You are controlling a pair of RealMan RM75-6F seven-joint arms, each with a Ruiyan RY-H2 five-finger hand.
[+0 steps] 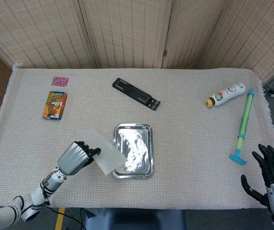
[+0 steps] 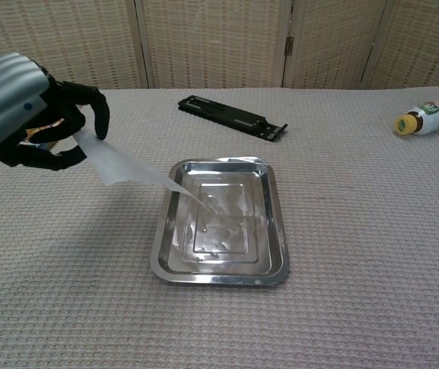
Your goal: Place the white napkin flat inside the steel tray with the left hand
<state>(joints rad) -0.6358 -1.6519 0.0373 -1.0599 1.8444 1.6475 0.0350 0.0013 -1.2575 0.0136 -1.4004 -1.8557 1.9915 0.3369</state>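
Silver-backed and black-fingered, the left hand (image 2: 31,111) is raised above the cloth-covered table (image 1: 184,139), its fingers (image 2: 96,108) curled in and pinching one edge of the white napkin (image 2: 127,167). From that pinch the napkin hangs slanting down and away to the hand's right, its far corner reaching over the near-left part of the steel tray (image 2: 277,231); whether the tip touches the tray floor cannot be told. The tray lies just to the right of the hand. Beyond the hand, toward the screen, are an orange box (image 1: 54,105) and a small pink patterned square (image 1: 60,81); a black flat bracket (image 1: 136,94) lies past the tray. Far to the right are a white tube (image 1: 225,95) and a green-and-blue stick tool (image 1: 243,127). At that table edge the right hand (image 1: 271,177) holds nothing, fingers spread.
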